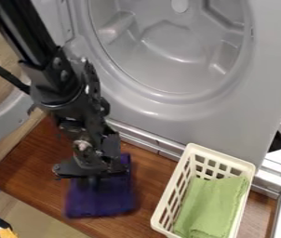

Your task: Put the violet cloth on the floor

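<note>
The gripper (pixel 93 180) (whether open, closed or gripping could not be told) hung at the violet cloth (pixel 99 202). Wooden board (pixel 148 186) separated the cloth's edge from the cream basket (pixel 166 204), beside the gripper, its rim enclosing green cloth (pixel 212 204). Beyond the gripper stood the grey machine (pixel 180 121).

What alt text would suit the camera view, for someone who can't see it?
A black robot arm slants down from the upper left, its tool at a violet cloth over a brown wooden surface. To the right, a cream basket holds a green cloth; behind stands a grey machine with its round door open.
</note>
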You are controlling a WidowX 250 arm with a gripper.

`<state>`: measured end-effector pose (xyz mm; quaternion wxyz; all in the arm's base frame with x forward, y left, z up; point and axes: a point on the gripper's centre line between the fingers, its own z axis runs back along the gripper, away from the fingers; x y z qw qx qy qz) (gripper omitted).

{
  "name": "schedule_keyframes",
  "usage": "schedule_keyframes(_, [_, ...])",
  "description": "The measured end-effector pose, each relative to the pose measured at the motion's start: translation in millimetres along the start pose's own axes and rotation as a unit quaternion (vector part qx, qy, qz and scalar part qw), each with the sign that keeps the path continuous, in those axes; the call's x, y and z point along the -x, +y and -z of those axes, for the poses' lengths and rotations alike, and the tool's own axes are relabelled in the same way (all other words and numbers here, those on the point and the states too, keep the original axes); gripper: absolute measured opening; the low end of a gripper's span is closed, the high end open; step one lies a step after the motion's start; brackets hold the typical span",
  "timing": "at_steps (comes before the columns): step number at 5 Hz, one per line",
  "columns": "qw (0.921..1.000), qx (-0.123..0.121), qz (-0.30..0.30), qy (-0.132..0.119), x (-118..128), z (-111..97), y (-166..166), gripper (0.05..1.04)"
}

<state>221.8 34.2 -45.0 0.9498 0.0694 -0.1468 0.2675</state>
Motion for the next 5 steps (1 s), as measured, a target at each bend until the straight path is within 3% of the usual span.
schedule_keyframes(1, [1.0000,-0.008,0.005,0.002,-2.2,-1.6,-4.8,0.790])
schedule_keyframes(2, [0.9998,-0.011,0.018,0.000,-8.9,-13.7,-6.5,1.004])
schedule_keyframes(5, [0.9961,0.061,0.051,-0.038,-36.0,-94.0,-18.7,1.000])
